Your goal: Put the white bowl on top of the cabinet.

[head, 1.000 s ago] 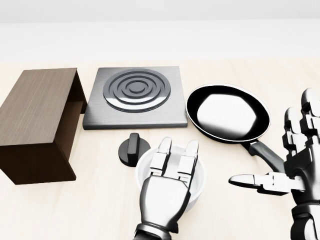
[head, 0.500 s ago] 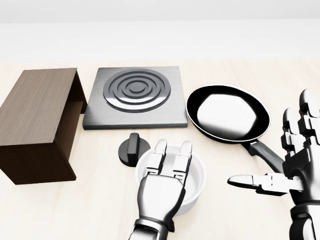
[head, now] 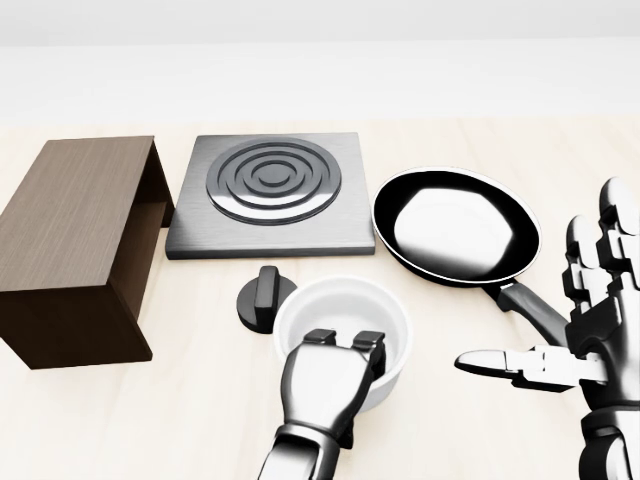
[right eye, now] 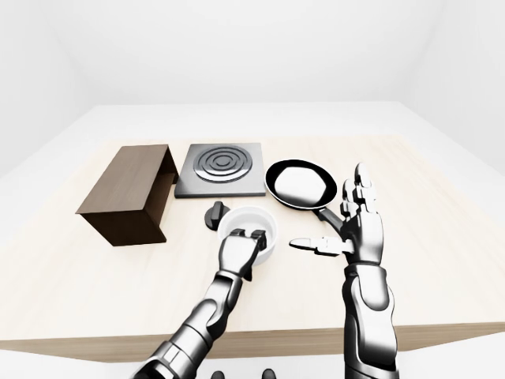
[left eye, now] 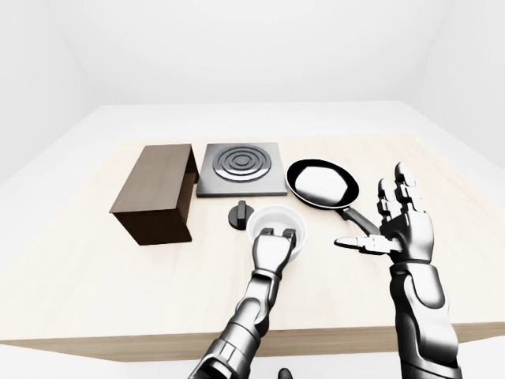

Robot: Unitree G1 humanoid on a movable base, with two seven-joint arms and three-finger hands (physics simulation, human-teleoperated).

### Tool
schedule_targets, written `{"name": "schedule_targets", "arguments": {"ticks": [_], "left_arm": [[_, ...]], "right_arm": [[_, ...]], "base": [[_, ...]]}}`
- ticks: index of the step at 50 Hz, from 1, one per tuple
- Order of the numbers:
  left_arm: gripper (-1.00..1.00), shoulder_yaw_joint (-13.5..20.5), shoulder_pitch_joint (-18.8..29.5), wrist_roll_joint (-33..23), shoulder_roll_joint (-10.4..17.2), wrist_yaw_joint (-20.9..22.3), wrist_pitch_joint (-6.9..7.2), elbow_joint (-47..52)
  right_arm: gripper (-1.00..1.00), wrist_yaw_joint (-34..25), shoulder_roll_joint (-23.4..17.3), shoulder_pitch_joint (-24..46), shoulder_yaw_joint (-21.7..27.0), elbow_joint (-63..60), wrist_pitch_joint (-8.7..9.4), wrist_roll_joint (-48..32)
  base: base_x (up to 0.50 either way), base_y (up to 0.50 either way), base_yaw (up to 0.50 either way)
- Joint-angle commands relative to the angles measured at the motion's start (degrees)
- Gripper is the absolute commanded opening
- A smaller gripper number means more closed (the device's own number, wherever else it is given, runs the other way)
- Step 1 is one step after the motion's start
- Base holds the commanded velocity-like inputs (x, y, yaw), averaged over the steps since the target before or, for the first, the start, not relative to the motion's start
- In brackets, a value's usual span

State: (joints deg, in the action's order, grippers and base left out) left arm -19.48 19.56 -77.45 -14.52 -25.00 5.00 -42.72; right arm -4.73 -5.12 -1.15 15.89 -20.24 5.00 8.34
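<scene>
The white bowl (head: 345, 305) stands on the wooden table at the bottom middle of the head view. My left hand (head: 343, 347) reaches in from below; its fingers are curled over the bowl's near rim and into it, and the thumb is hidden. The dark brown cabinet (head: 75, 215) lies on the table to the left, its flat top bare and its open side facing the stove. My right hand (head: 578, 335) is open with fingers spread, raised at the right, beside the pan's handle.
A grey stove plate (head: 270, 195) lies above the bowl. A black knob (head: 265, 297) touches the bowl's left side. A black frying pan (head: 455, 225) sits at the right, its handle pointing toward my right hand. The table's near edge (left eye: 331, 335) runs close below.
My left fingers, which lay stretched flat across the bowl, have drawn back and curled down over its near rim. The right hand and the bowl have stayed in place.
</scene>
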Motion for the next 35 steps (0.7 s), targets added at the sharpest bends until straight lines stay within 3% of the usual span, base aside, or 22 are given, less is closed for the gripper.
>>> {"name": "schedule_targets", "arguments": {"ticks": [1, 12, 19, 24, 30, 35], "left_arm": [[-1.00, 1.80, 0.29, 0.13, 0.25, -4.34, 0.00, -5.27], [-1.00, 1.70, 0.10, -0.01, 0.21, -4.46, 0.00, -5.31], [-1.00, 1.72, 0.35, -0.51, 0.68, -2.34, 0.00, -2.20], [-1.00, 2.51, 2.62, -1.45, 1.57, 1.26, 0.00, 0.29], [-1.00, 3.42, 5.05, -5.19, 3.13, 10.01, 0.00, 7.08], [-1.00, 3.85, 5.00, -8.03, 3.34, 14.19, 0.00, 11.50]], "right_arm": [[1.00, -0.02, -0.02, 0.04, 0.07, 0.04, 0.00, 0.06], [1.00, 0.07, -0.01, 0.08, -0.10, 0.11, 0.00, -0.06], [1.00, -0.11, 0.14, -0.30, -0.17, -0.40, 0.00, -0.17], [1.00, -0.36, 0.36, -0.75, -0.31, -0.94, 0.00, -0.25], [1.00, -0.68, 0.67, -1.23, -0.57, -1.55, 0.00, -0.48], [1.00, -0.91, 0.85, -1.46, -0.99, -1.60, 0.00, -0.84]], "base": [[0.00, 0.00, 0.00], [0.00, 0.00, 0.00], [0.00, 0.00, 0.00], [0.00, 0.00, 0.00], [0.00, 0.00, 0.00], [0.00, 0.00, 0.00]]}}
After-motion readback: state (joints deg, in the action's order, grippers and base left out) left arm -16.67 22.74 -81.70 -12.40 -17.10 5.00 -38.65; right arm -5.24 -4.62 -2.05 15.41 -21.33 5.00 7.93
